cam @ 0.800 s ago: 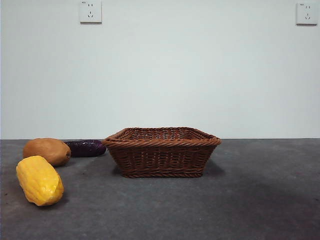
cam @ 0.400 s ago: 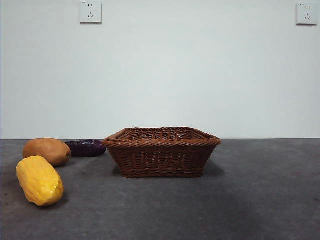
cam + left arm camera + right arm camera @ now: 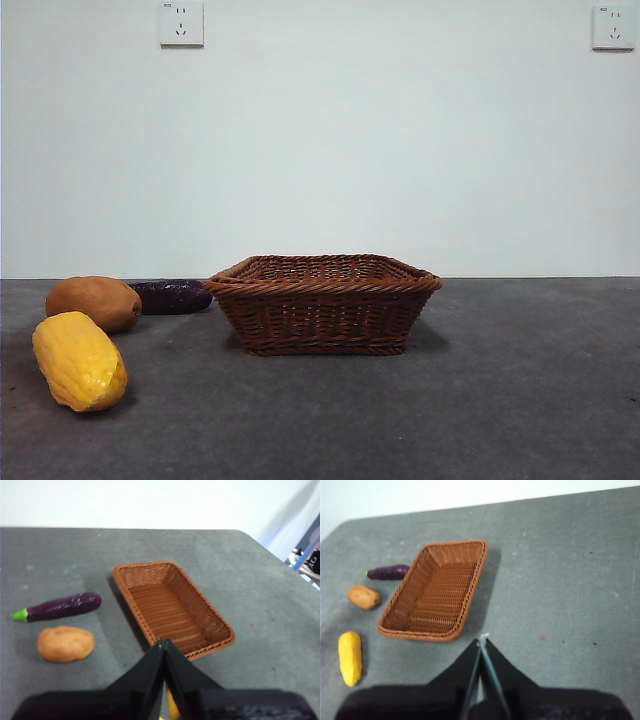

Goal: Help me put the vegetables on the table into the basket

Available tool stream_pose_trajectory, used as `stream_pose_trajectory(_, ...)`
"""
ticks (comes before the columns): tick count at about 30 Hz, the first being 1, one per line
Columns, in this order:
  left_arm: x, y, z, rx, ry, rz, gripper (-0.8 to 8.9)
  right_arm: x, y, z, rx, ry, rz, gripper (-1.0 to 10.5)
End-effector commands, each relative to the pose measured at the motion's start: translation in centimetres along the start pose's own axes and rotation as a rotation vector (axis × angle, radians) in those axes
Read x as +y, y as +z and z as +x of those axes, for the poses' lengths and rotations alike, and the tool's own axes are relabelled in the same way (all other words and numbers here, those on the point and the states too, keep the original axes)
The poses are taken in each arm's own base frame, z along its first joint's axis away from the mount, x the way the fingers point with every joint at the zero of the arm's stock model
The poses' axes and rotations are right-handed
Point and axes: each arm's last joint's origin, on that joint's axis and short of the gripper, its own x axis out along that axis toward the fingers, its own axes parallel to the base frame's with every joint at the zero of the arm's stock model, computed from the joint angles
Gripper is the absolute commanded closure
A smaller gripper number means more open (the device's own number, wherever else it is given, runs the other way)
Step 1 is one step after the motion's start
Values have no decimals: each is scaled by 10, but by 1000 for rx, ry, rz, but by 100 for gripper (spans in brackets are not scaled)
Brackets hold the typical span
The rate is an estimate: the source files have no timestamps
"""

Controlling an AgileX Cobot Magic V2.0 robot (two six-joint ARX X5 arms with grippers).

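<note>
The brown wicker basket [image 3: 324,303] stands empty mid-table; it also shows in the left wrist view [image 3: 170,607] and the right wrist view [image 3: 435,591]. The yellow corn cob [image 3: 79,360] lies at the front left, seen too in the right wrist view [image 3: 350,657]. The orange-brown tuber [image 3: 95,302] lies behind it and shows in both wrist views [image 3: 66,643] [image 3: 364,596]. The purple eggplant [image 3: 172,296] lies beside the basket's far left corner [image 3: 59,607] [image 3: 388,572]. My left gripper [image 3: 162,645] is shut and empty, high above the table. My right gripper [image 3: 482,641] is shut and empty, also high.
The dark grey table [image 3: 520,400] runs to a white wall with two sockets [image 3: 181,22]. In the left wrist view the table's far corner [image 3: 250,535] borders a floor area with clutter. Neither arm shows in the front view.
</note>
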Motion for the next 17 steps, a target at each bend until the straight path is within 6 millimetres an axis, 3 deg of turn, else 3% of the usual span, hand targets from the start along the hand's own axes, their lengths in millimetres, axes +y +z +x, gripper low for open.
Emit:
stream_pose_trajectory(1,-2,3,0,5,-19,25,819,0,2,1,14,4,-46,956)
stream_pose_trajectory(8,1,4,8,39,-60,8,816,-2,4,7,31,3,-59,937)
stream_pose_trajectory(10,1,5,11,43,-103,6,783,-2,5,7,30,3,-59,769)
stream_pose_trajectory(11,1,6,12,41,-115,8,675,-3,5,8,29,4,-59,632)
stream_pose_trajectory(13,1,8,13,34,-142,13,264,-3,6,9,23,4,-58,369)
stream_pose_trajectory(14,1,8,14,35,-149,13,163,-3,7,9,19,4,-59,338)
stream_pose_trajectory(17,2,8,17,50,-165,4,149,-4,9,12,25,8,-53,338)
